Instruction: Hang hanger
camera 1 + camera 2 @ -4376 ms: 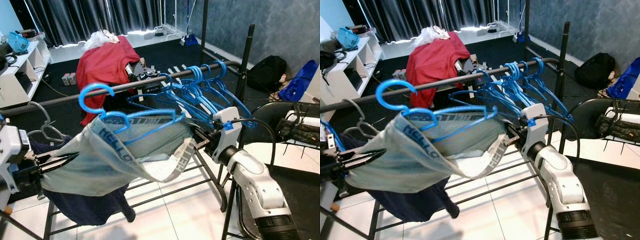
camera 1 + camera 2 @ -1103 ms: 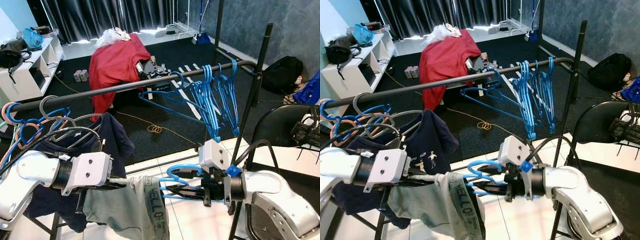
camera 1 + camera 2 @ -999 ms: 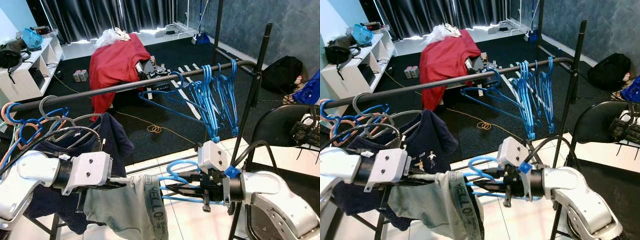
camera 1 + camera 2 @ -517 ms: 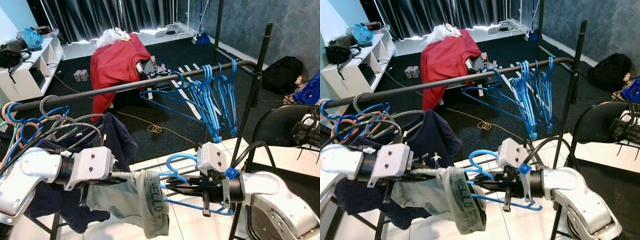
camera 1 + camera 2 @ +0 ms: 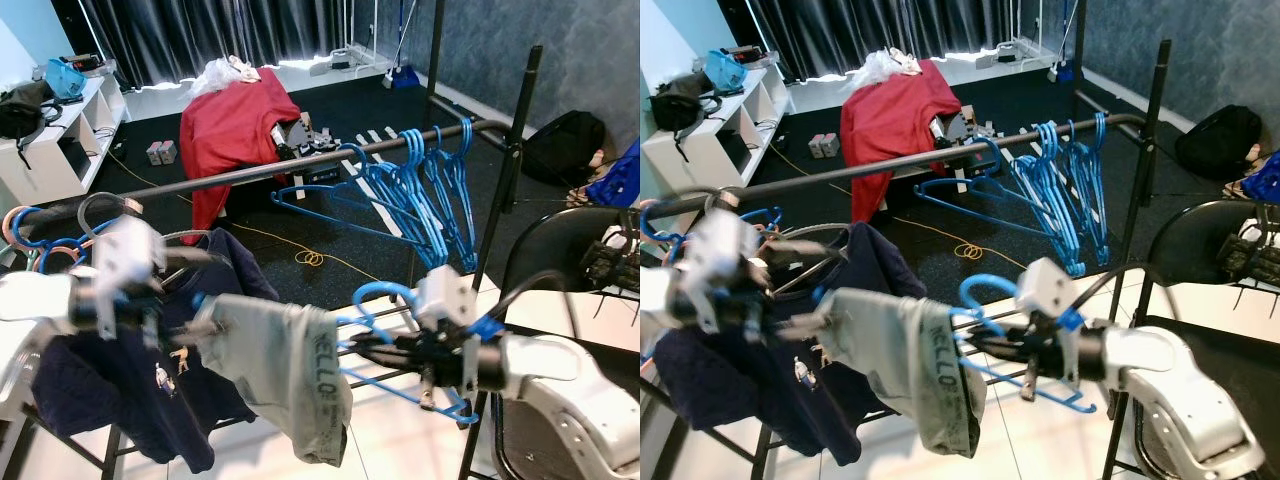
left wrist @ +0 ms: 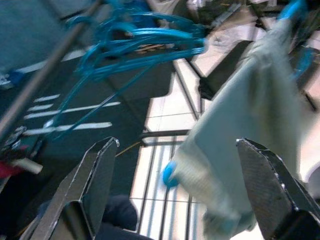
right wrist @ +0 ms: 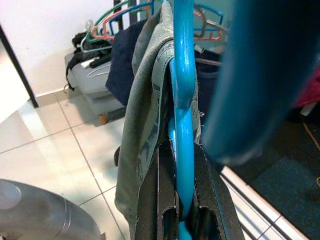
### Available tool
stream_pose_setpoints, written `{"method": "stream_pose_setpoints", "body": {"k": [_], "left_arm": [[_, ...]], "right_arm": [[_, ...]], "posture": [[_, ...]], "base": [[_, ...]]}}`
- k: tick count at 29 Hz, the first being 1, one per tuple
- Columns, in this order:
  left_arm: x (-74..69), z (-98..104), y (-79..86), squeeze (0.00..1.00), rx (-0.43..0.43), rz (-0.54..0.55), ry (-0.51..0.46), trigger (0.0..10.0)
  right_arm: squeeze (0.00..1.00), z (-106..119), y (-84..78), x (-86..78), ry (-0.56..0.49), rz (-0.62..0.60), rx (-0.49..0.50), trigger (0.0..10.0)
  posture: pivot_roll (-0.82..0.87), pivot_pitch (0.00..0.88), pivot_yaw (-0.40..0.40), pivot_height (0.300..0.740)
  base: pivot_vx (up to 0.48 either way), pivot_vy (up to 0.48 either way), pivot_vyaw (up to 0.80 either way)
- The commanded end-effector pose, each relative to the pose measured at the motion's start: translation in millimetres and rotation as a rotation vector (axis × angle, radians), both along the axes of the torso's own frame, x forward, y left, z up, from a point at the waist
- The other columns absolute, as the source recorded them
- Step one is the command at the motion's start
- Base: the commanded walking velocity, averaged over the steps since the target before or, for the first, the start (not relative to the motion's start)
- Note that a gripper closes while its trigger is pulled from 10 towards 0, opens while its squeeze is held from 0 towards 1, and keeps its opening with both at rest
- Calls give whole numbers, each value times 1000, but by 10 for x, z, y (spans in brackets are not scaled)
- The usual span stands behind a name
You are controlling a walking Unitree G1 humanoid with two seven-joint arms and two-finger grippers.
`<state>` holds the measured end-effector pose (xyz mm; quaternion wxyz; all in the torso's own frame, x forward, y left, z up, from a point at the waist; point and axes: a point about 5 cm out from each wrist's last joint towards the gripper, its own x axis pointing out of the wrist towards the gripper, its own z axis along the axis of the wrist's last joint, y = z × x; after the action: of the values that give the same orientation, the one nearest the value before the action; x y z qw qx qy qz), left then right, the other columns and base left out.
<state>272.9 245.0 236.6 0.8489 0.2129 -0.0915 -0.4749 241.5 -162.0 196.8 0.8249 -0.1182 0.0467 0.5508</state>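
**Q:** So what changed just now?

**Me:** Half a second back my left gripper (image 5: pixel 195 318) had hold of the grey shorts (image 5: pixel 285 375); now it's pulled away toward my left with its fingers (image 6: pixel 95 175) spread wide and nothing between them. The shorts hang free off the blue hanger (image 5: pixel 385 340).

**Q:** And the hanger itself?

**Me:** My right gripper (image 5: pixel 375 352) has its fingers clamped on it, holding it below and in front of the rail (image 5: pixel 280 170), hook (image 5: pixel 985 290) pointing up. I reckon loading's done and what's left is lifting the hook over that rail.
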Motion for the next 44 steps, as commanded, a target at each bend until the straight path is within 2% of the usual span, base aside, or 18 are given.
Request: {"method": "stream_pose_setpoints", "body": {"k": [1, 2, 3, 4, 6, 7, 10, 21, 24, 25, 29, 38, 39, 44], "left_arm": [[41, -13, 123, 1000, -65, 80, -15, 10000], [60, -81, 183, 1000, -108, 134, -7, 10000], [65, -131, 200, 624, -133, 158, -1, 10000], [58, -184, 189, 0, -164, 165, 15, 10000], [38, -243, 160, 0, -187, 156, 35, 10000], [-24, -386, 78, 0, -203, 122, 102, 10000], [-89, -537, -17, 0, -218, 82, 169, 10000], [-110, -610, -76, 0, -261, 52, 192, 10000], [-108, -652, -187, 0, -287, 45, 213, 10000], [-102, -711, -288, 0, -292, 44, 241, 10000], [-101, -760, -395, 0, -298, 36, 249, 10000], [-75, -800, -487, 0, -319, 46, 260, 10000], [-62, -800, -480, 0, -327, 57, 261, 0], [-58, -742, -407, 0, -320, 69, 247, 0]], "right_arm": [[0, 86, -7, -14, -16, 10, 34, 0], [0, 150, -23, -15, -32, 10, 56, 0], [0, 188, -29, -15, -42, 10, 69, 0], [0, 215, -34, -12, -51, 10, 76, 0], [0, 230, -37, -7, -58, 7, 79, 0], [0, 238, -43, 6, -64, 0, 79, 0], [0, 237, -44, 22, -67, -5, 79, 0], [0, 239, -44, 40, -64, -8, 81, 0], [0, 234, -22, 44, -63, -5, 85, 0], [0, 233, -11, 41, -62, -3, 90, 0], [0, 232, -9, 39, -61, -1, 91, 0], [0, 236, -9, 39, -61, 0, 90, 0], [0, 238, -10, 40, -60, -1, 89, 0], [0, 240, -6, 35, -59, -1, 91, 0]], "posture": [[-137, 0, 108, 740], [-137, 0, 108, 740], [-137, 0, 108, 740], [-141, 0, 105, 740], [-142, 0, 105, 740], [-140, 0, 104, 740], [-135, 0, 102, 740], [-133, 0, 100, 740], [-130, 0, 100, 740], [-130, 0, 104, 740], [-133, 0, 101, 740], [-135, 0, 96, 740], [-135, 0, 96, 740], [-134, 0, 97, 740]], "base": [[0, 0, 0], [0, 0, 0], [0, 0, 0], [0, 0, 0], [0, 0, 0], [0, 0, 0], [0, 0, 0], [0, 0, 0], [0, 0, 0], [0, 0, 0], [0, 0, 0], [0, 0, 0], [0, 0, 0], [0, 0, 0]]}}
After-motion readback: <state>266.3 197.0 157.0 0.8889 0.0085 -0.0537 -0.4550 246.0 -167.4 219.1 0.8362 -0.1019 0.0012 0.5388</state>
